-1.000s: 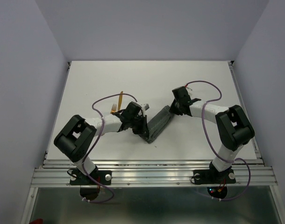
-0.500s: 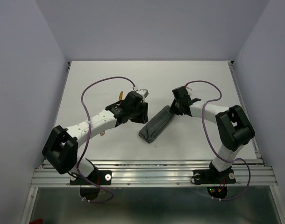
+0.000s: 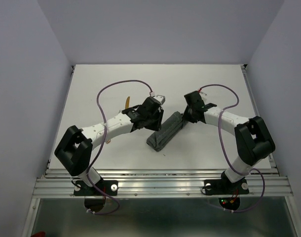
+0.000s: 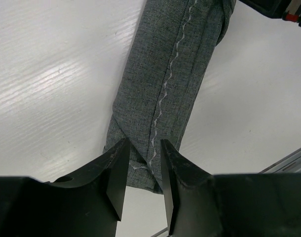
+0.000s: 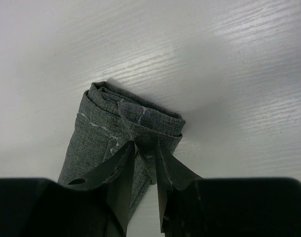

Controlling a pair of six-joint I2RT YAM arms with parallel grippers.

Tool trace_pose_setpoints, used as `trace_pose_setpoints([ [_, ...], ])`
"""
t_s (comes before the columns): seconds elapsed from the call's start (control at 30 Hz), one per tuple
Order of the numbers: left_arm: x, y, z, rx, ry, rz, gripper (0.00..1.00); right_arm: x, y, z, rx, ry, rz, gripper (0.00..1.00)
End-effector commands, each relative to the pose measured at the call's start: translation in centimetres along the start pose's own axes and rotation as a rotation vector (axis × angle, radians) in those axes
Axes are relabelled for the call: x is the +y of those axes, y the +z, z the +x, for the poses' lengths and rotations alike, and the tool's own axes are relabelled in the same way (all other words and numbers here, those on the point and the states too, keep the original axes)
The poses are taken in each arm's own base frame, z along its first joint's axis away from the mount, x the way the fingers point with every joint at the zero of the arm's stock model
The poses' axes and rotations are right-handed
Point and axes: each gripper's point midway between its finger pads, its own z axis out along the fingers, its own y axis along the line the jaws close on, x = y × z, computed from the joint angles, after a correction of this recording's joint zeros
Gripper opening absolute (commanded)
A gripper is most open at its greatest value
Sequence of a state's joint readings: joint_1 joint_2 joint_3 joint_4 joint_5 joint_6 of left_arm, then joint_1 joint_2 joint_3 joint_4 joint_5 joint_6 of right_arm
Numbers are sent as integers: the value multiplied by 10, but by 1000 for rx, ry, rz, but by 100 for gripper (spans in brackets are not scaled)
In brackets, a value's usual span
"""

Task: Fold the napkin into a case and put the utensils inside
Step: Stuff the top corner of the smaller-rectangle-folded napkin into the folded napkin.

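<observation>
The napkin lies folded into a long narrow dark grey case, running diagonally on the white table. My left gripper hovers open above its near-left part, and the hemmed end shows between the fingers. My right gripper is open over the far end, jaws slightly apart, with the layered cloth lying flat beneath them. One orange-brown utensil sticks out behind the left arm; a small utensil end also shows on the near side of that arm.
A metal rail runs along the table's near edge. Purple cables loop above both arms. White walls enclose the table on three sides.
My left gripper let go of the case's near end, opened, and rose away towards the back. My right gripper opened on the far end. The case stayed in place.
</observation>
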State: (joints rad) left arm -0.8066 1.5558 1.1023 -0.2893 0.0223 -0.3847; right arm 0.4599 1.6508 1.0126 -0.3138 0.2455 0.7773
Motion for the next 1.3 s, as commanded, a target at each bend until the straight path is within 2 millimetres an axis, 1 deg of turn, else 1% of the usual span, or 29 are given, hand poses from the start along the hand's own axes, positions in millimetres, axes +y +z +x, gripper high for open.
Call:
trace_pose_setpoints([
  [0.0, -3, 0, -17, -48, 40, -44, 42, 0, -10, -8, -35, -17, 13, 29],
  [0.07, -6, 1, -21, -54, 51, -50, 43, -2, -11, -7, -34, -16, 14, 29],
  [0.1, -8, 3, -19, -50, 62, -54, 43, -2, -12, -8, -35, -14, 13, 29],
  [0.13, -11, 3, -23, -59, 68, -51, 45, -2, -12, -7, -35, -14, 13, 29],
  [0.23, -13, 9, -21, -47, 92, -65, 48, -2, -13, -8, -36, -15, 10, 29],
  [0.3, -22, 14, -20, -37, 102, -45, 48, -2, -12, -7, -32, -19, 10, 27],
  [0.33, -26, 15, -24, -42, 102, -31, 47, -2, -12, -7, -32, -20, 10, 26],
  [0.4, -33, 21, -27, -48, 103, -1, 43, -1, -9, -5, -23, -25, 8, 20],
  [0.43, -37, 27, -32, -57, 101, 9, 36, 0, -8, -4, -21, -25, 6, 15],
  [0.5, -43, 33, -41, -65, 91, 30, 25, 0, -8, -4, -23, -21, 4, 9],
  [0.53, -50, 34, -53, -88, 80, 52, 6, 0, -8, -4, -22, -22, 3, 7],
  [0.57, -55, 37, -56, -84, 72, 81, 0, 0, -9, -4, -23, -20, 0, 4],
  [0.6, -58, 47, -59, -75, 58, 109, 0, 0, -9, -5, -26, -20, 1, 1],
  [0.63, -63, 49, -68, -91, 47, 134, 0, 0, -9, -5, -27, -20, 2, 1],
  [0.67, -64, 53, -71, -93, 36, 148, 0, 1, -11, -6, -30, -20, -4, 1],
  [0.7, -67, 63, -73, -88, 13, 174, 0, 1, -11, -6, -33, -19, -5, 1],
  [0.73, -66, 66, -84, -105, -2, 185, 0, 1, -12, -7, -33, -20, -7, 1],
  [0.77, -64, 71, -86, -103, -13, 185, 0, 1, -12, -7, -33, -20, -7, 1],
  [0.8, -58, 83, -85, -92, -31, 173, 0, 2, -13, -8, -36, -20, -12, 1],
  [0.83, -57, 85, -92, -102, -38, 172, 0, 2, -13, -8, -37, -20, -13, 1],
  [0.87, -53, 95, -90, -95, -47, 160, 0, 2, -13, -8, -37, -21, -13, 1],
  [0.97, -45, 106, -96, -107, -76, 145, 0, 3, -13, -8, -36, -24, -14, 1],
  [1.07, -44, 112, -98, -114, -82, 141, 0, 4, -12, -7, -34, -22, -19, 1],
  [1.1, -42, 120, -92, -95, -83, 137, 0, 4, -12, -7, -33, -22, -20, 1],
  [1.17, -44, 126, -91, -84, -87, 145, 0, 5, -11, -7, -30, -21, -23, 1],
  [1.2, -45, 133, -85, -64, -91, 154, 0, 5, -10, -7, -28, -21, -24, 1],
  [1.27, -48, 136, -82, -54, -93, 172, 0, 6, -9, -7, -27, -23, -23, 1],
])
